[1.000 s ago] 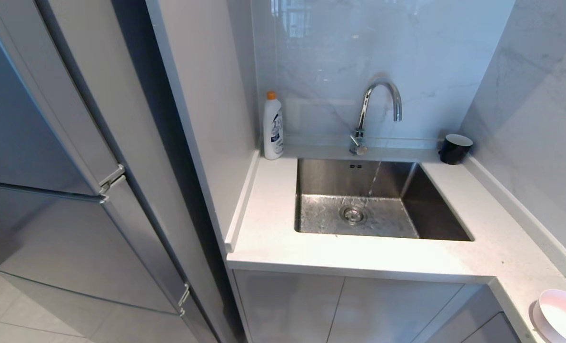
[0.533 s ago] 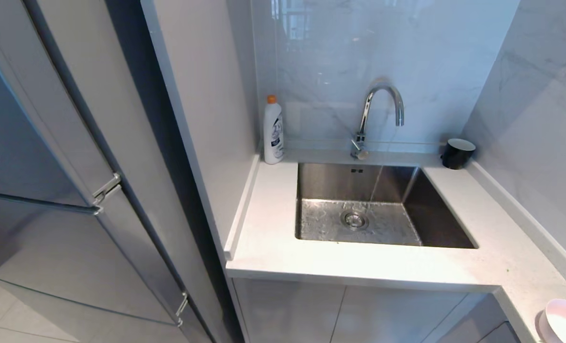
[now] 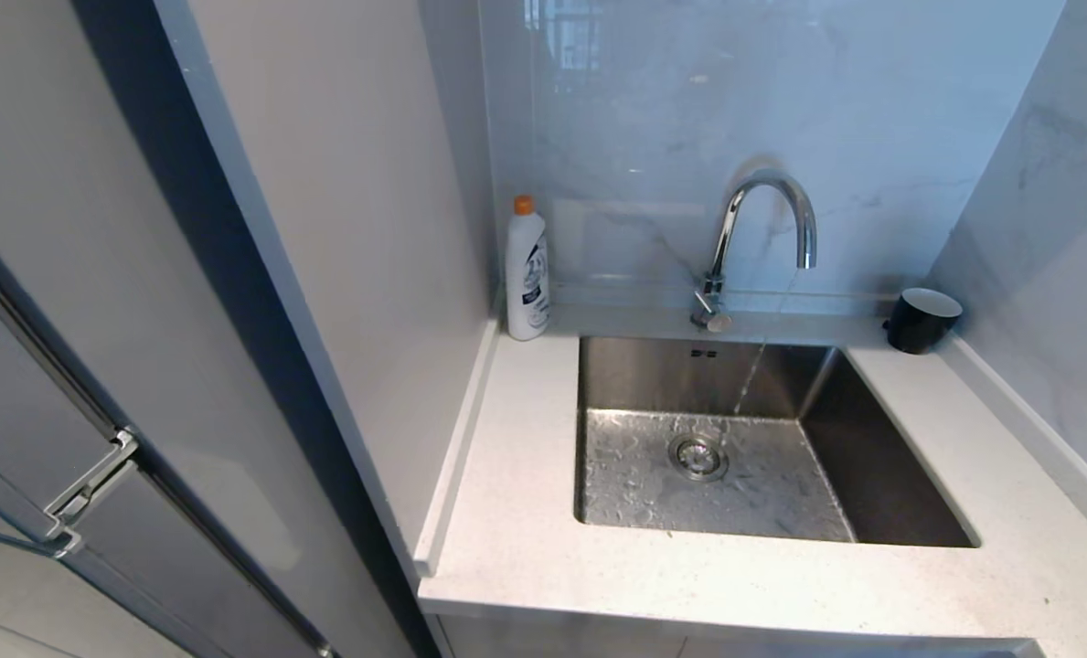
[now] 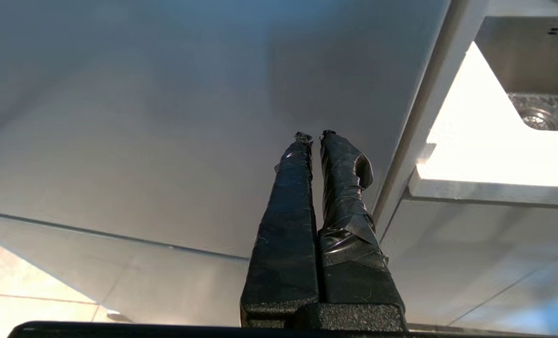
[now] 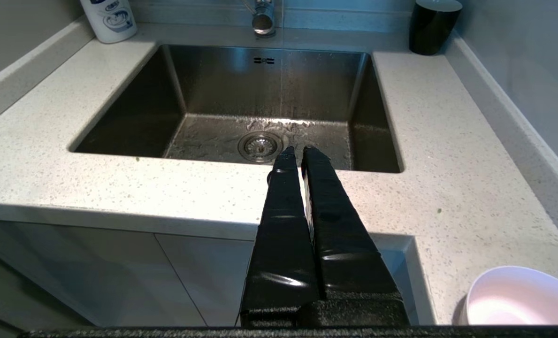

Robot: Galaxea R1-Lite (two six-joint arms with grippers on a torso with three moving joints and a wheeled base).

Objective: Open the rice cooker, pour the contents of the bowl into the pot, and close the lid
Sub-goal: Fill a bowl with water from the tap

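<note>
White speckled countertop (image 5: 447, 155) around a steel sink (image 5: 264, 117), with right gripper (image 5: 297, 151) clenched and empty, left gripper (image 4: 314, 136) likewise by the cabinet side, pink bowl (image 5: 518, 296) off to the right gripper's outer side, nearer that arm, rice cooker unseen.

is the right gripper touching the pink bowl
Apart. The right wrist view shows the right gripper, fingers shut, held out toward the sink, with bare countertop between it and the bowl.
</note>
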